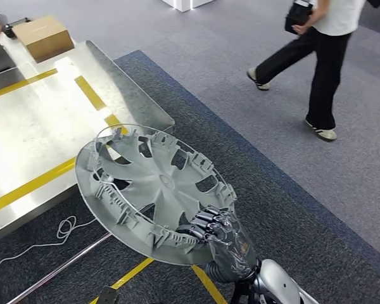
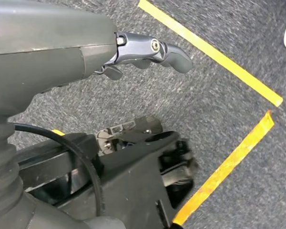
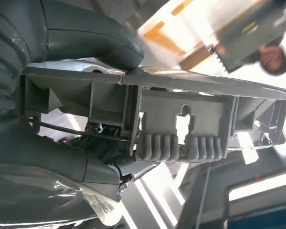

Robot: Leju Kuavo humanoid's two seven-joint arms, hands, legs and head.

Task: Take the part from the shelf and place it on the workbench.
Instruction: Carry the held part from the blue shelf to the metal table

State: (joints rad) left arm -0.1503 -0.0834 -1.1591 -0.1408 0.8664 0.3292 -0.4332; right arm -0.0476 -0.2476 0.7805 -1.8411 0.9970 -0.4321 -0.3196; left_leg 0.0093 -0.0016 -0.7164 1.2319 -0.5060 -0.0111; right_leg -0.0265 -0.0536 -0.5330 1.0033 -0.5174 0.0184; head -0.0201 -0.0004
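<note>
The right hand (image 1: 223,237) held the part (image 1: 154,190), a grey plastic wheel cover, by its near rim, fingers over the edge and thumb beneath. The cover hung roughly level in the air, just off the corner of the steel bench (image 1: 30,133) and overlapping that corner from where I stood. It looked light and fairly stiff, but broad, so a one-sided hold on the rim would likely let it sag or swing. Its thin clips and wire ring seemed breakable, and the smooth plastic could slip. The rim between clips struck me as the sound place to take hold. The left hand (image 2: 148,50) hung above the carpet, fingers out straight, holding nothing. I counted one cover, one bench, one cardboard box (image 1: 42,37) on the bench's far end, and one person (image 1: 322,57) walking well beyond the bench.
</note>
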